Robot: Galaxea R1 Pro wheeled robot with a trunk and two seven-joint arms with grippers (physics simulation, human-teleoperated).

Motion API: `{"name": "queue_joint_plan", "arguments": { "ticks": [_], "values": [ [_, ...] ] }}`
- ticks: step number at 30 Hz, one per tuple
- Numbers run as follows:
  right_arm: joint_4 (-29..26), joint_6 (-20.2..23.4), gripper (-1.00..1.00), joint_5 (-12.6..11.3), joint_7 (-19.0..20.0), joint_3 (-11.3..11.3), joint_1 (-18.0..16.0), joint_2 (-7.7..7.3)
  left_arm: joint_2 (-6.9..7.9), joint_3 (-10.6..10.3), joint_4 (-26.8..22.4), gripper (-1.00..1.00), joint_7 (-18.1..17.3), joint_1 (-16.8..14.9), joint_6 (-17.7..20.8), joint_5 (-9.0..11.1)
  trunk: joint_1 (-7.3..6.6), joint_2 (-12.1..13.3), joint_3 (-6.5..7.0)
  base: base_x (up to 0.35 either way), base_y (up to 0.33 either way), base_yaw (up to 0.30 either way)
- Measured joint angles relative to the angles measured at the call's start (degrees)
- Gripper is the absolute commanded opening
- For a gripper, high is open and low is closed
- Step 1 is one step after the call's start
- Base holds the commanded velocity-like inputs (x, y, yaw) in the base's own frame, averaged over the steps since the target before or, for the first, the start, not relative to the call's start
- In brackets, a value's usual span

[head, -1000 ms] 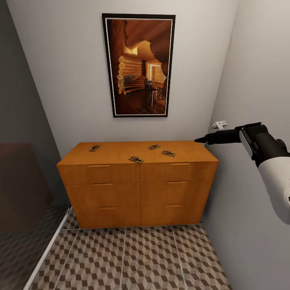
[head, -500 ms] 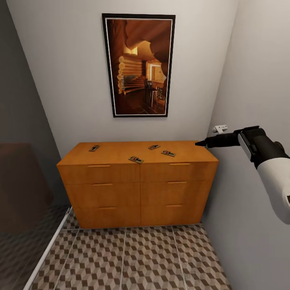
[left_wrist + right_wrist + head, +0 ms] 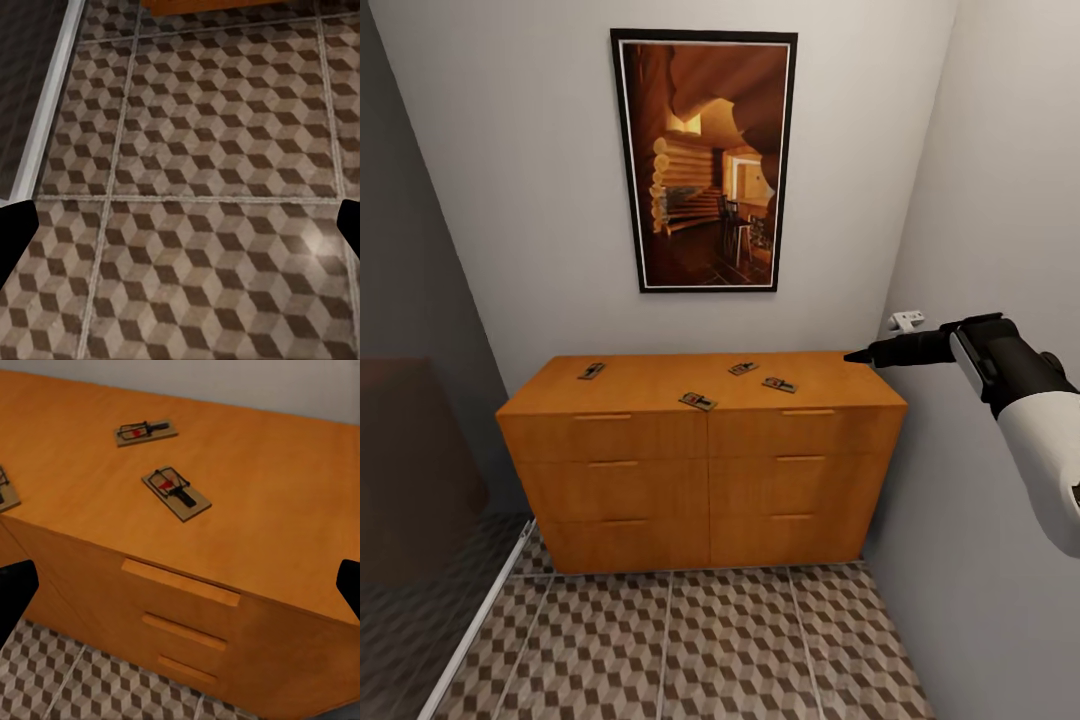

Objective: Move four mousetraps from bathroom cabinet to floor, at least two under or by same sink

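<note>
Four mousetraps point(image 3: 779, 384) lie flat on your cabinet point(image 3: 700, 460) top, long axes variously angled. Your right gripper point(image 3: 850, 354) hovers beside it, fingers spread; left gripper point(image 3: 180, 232) likewise spread.

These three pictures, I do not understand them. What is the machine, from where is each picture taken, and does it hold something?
It is a wheeled robot with two arms, drawn by a computer simulation. The large picture comes from a camera on its head. There you see an orange-brown cabinet under a framed picture, with four mousetraps on its top: one at the left, one near the front edge, and two more to the right. The white and black arm is the robot's right arm, and its right gripper hangs beside the cabinet's right end, holding nothing.

The other two pictures come from cameras near each gripper. The right one looks down at the cabinet top and shows the mousetraps closely. The left one looks down at the bathroom floor. In both, the dark tips at the edges stand wide apart, so both grippers are open and empty.
</note>
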Motion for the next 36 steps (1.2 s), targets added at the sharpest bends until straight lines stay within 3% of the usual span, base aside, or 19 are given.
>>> {"name": "queue_joint_plan", "arguments": {
  "ticks": [13,24,31,36],
  "values": [
    [2.42,-3.85,1.00,-0.03,0.02,0.00,0.00,-0.02,-0.01,0.00,0.01,1.00,-0.01,0.00,0.01,0.00,0.01,0.00,0.00,0.007,0.000,0.000],
    [3.57,-4.57,1.00,0.00,0.02,0.00,0.00,-0.01,-0.03,0.00,0.00,1.00,-0.01,0.00,0.08,0.00,-0.01,0.00,0.00,0.028,0.000,0.000],
    [5.84,-6.73,1.00,2.10,-0.63,0.26,2.29,1.84,-0.19,-0.08,0.01,1.00,-0.18,0.08,0.18,-0.01,0.01,0.00,0.00,0.000,0.000,0.000],
    [7.46,-6.80,1.00,0.66,-0.61,0.25,3.93,3.36,-0.19,-0.08,0.00,1.00,-0.18,0.08,0.18,-0.01,0.01,0.00,0.00,0.000,0.000,0.000]
  ]
}}
